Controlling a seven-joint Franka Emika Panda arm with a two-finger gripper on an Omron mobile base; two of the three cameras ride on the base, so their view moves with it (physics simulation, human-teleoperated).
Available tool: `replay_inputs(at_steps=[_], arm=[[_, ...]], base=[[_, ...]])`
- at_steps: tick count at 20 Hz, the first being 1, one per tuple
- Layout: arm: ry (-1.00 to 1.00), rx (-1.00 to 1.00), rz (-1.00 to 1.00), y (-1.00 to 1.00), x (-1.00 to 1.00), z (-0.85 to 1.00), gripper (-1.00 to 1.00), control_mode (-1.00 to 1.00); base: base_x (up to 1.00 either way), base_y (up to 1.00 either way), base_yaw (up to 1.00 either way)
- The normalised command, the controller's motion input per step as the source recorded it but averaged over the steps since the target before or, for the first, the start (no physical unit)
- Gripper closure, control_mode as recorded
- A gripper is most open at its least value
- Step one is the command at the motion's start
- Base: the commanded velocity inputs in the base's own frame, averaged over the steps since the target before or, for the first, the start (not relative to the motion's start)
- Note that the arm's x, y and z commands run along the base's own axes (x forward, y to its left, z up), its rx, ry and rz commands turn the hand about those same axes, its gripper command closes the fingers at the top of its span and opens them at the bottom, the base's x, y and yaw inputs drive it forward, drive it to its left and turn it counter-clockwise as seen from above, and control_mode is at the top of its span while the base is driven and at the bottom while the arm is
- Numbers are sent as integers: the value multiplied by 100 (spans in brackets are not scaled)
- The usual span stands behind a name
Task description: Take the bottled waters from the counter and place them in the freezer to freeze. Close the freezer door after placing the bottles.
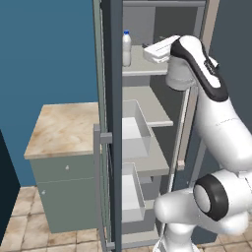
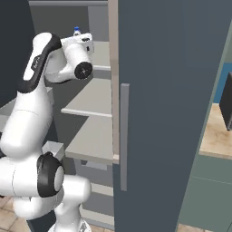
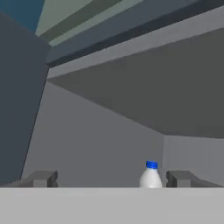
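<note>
the gripper (image 3: 109, 180) hangs with jaws wide and empty inside the freezer (image 1: 147, 106). just past them 1 bottle (image 3: 150, 176) with a blue cap stands upright on the upper shelf (image 1: 140, 69), its lower half cut off in the hand view. in the right base view the arm hides all of it but the cap.
</note>
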Motion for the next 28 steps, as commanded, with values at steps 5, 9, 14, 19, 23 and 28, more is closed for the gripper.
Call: replay_inputs(at_steps=[5,9,14,19,23,28], arm=[[-11,23,-1,-27,-100,37,-100,-100],[17,45,-15,-2,-100,98,-100,-100],[54,45,-17,0,-100,97,-100,-100],[72,50,-11,-11,-100,55,-100,-100],[13,11,-4,-3,-7,4,-100,-100],[3,26,-3,0,-72,66,-100,-100]], base=[[0,0,0],[0,0,0],[0,0,0],[0,0,0],[0,0,0],[0,0,0]])
